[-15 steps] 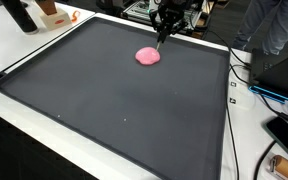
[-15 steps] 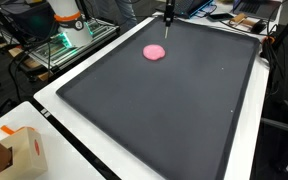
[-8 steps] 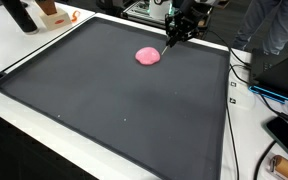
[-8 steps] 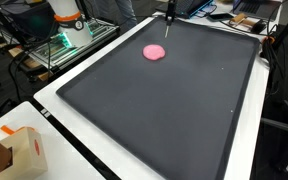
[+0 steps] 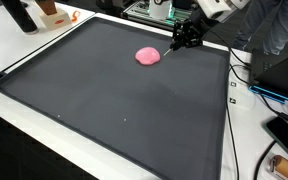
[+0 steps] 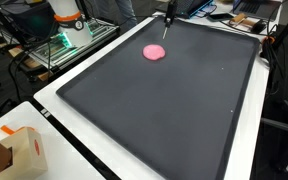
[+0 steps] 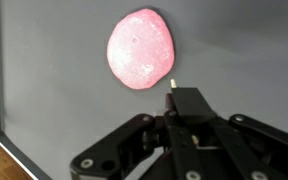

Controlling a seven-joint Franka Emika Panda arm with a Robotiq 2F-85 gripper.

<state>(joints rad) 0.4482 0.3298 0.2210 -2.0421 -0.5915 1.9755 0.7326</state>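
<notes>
Your gripper (image 7: 181,100), clenched on a thin pale-tipped stick (image 7: 171,83), hangs beside the flat pink doughy blob (image 7: 140,48) at the far end of the dark grey mat (image 5: 114,100); likely soft, best taken by its rim.

- Bright, even room light falls from above in both exterior views; the large matte black tray (image 5: 104,110) (image 6: 174,110) has only a weak sheen.
- Shadows are soft and faint.
- In the wrist view the black metal gripper (image 7: 174,95) looks dark, with little detail, while the pink round soft lump (image 7: 141,50) is clear.
</notes>
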